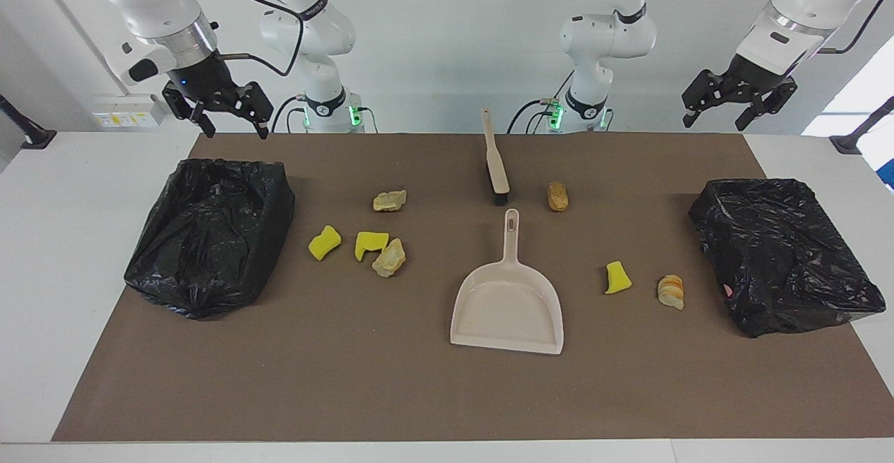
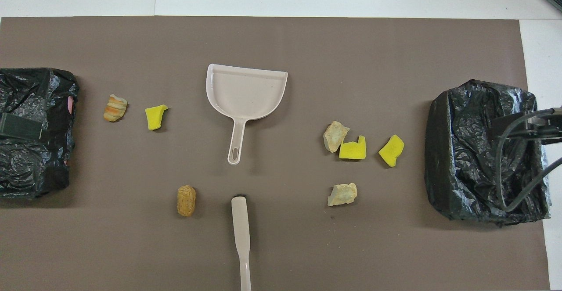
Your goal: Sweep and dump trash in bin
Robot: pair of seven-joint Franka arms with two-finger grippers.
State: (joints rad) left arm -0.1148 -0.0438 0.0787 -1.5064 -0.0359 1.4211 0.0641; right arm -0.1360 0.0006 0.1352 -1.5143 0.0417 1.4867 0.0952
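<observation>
Several pieces of trash lie on the brown mat. Toward the right arm's end are two yellow sponge chunks (image 1: 324,241) (image 1: 371,243) and two tan lumps (image 1: 389,258) (image 1: 390,200). Toward the left arm's end are a brown lump (image 1: 557,196), a yellow chunk (image 1: 617,278) and a striped lump (image 1: 671,291). The beige dustpan (image 1: 508,306) lies mid-table, with the beige brush (image 1: 494,159) nearer to the robots. My right gripper (image 1: 236,131) hangs open and empty over the table's edge by one bin. My left gripper (image 1: 716,122) hangs open and empty by the other.
A bin lined with a black bag (image 1: 209,232) stands at the right arm's end of the mat, and a second one (image 1: 782,253) at the left arm's end. In the overhead view the dustpan's handle (image 2: 235,144) points toward the brush (image 2: 241,234).
</observation>
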